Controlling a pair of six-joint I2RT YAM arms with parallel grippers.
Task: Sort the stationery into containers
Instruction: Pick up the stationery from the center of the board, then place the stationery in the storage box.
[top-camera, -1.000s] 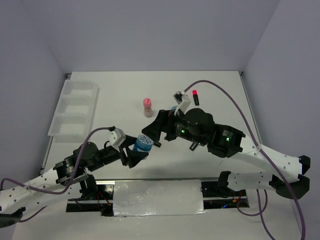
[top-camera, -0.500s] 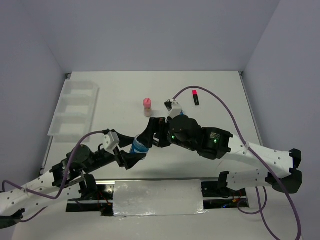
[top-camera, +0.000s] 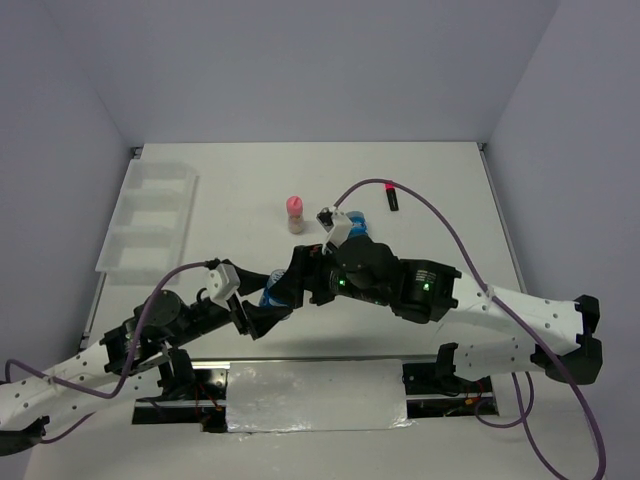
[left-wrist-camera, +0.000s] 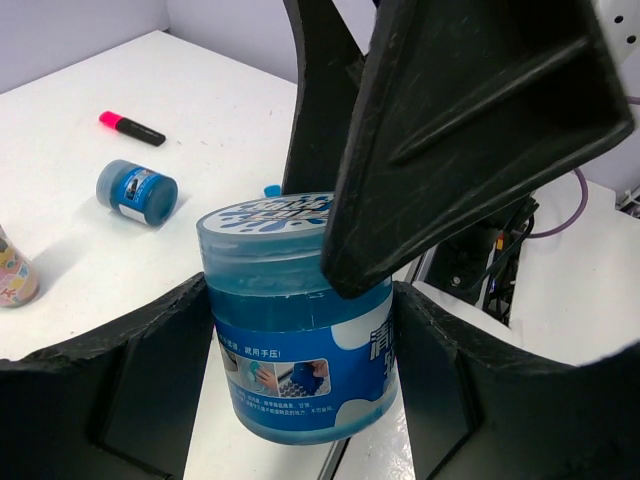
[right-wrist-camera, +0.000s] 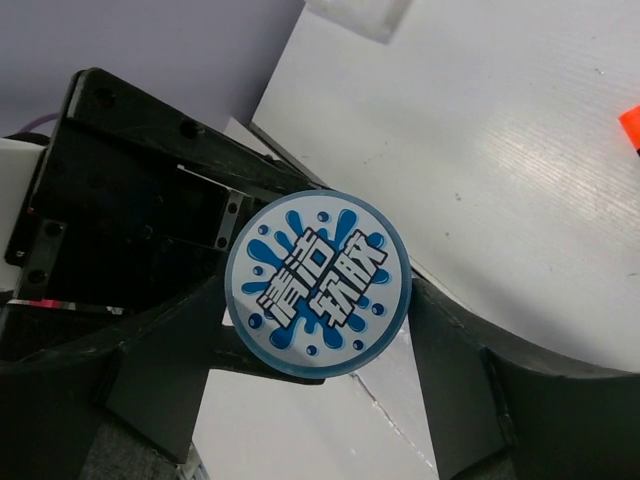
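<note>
A small round blue jar (left-wrist-camera: 295, 340) with a white splash-print top (right-wrist-camera: 318, 283) is held above the table's near edge. My left gripper (top-camera: 262, 312) is shut on its sides. My right gripper (top-camera: 292, 283) is closing over its top end, one finger (left-wrist-camera: 440, 150) in front and one behind. The second blue jar (left-wrist-camera: 137, 192) lies on the table, half hidden by the right wrist in the top view (top-camera: 350, 214). A pink-capped black marker (top-camera: 393, 198) lies at the far right. The pink-capped tan tube (top-camera: 295, 213) stands mid-table. The white three-compartment tray (top-camera: 150, 215) is at the far left. The orange and blue markers are only partly in view.
Both arms cross near the table's front edge, with purple cables looping above them. A foil-covered strip (top-camera: 315, 395) lies between the arm bases. Grey walls enclose the table on three sides.
My right gripper has moved left and down onto the top of the jar that my left gripper holds. The left gripper has stayed almost still.
</note>
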